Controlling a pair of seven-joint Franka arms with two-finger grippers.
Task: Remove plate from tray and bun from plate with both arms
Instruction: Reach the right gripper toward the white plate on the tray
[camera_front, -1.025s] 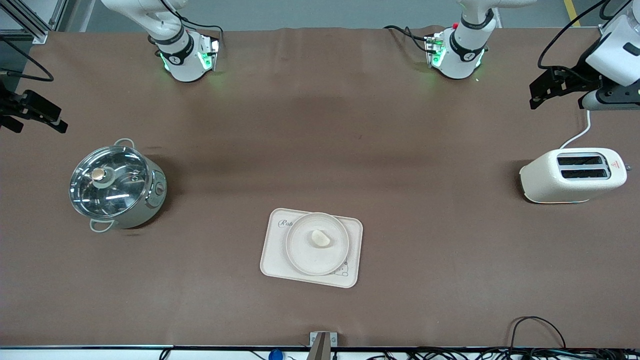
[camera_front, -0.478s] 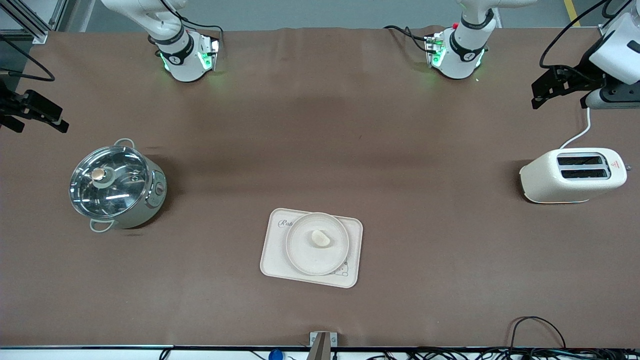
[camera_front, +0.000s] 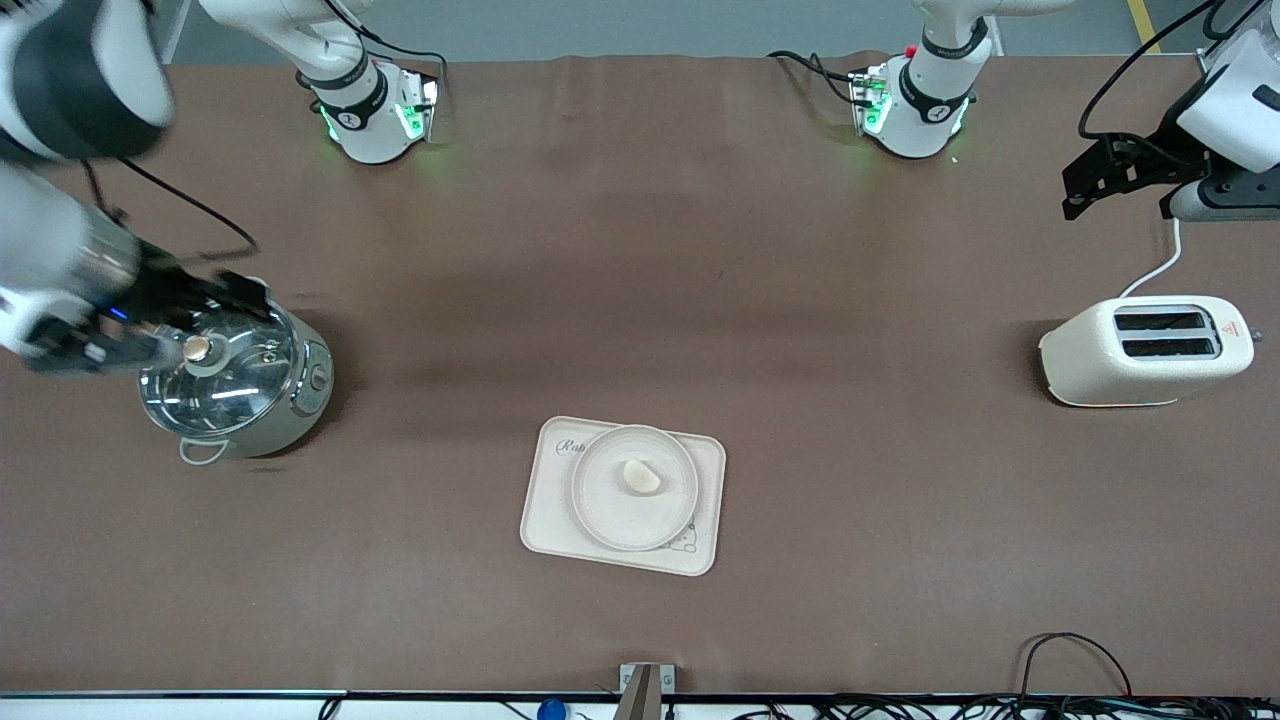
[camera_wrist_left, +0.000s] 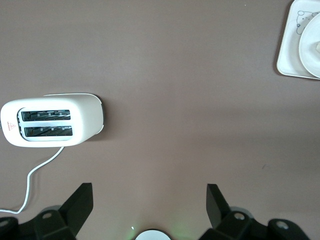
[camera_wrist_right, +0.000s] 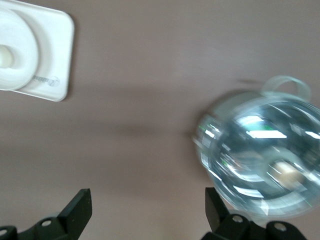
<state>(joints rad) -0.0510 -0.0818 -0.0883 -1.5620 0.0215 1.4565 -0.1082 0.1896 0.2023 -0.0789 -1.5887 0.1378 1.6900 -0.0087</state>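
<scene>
The round cream plate (camera_front: 612, 500) lies on the rectangular cream tray (camera_front: 545, 520) near the middle of the table, toward the front camera. The small pale bun (camera_front: 641, 475) lies on the plate. My right gripper (camera_front: 240, 295) is open and empty, up in the air over the glass-lidded pot (camera_front: 235, 375). My left gripper (camera_front: 1070, 195) is open and empty, in the air over the table at the left arm's end, and waits. The right wrist view shows the plate (camera_wrist_right: 17, 60), the bun (camera_wrist_right: 5, 56), the pot (camera_wrist_right: 260, 155) and the open gripper (camera_wrist_right: 148, 210). The left wrist view shows its gripper (camera_wrist_left: 148, 200) open.
A cream toaster (camera_front: 1145, 350) with a white cord stands at the left arm's end; it also shows in the left wrist view (camera_wrist_left: 52, 120). The tray's corner (camera_wrist_left: 290, 45) shows there too. Cables lie along the table's front edge (camera_front: 1070, 660).
My right arm has swung in from the table's end and its gripper is now over the pot. The left gripper has barely moved. Plate, bun and tray are unchanged.
</scene>
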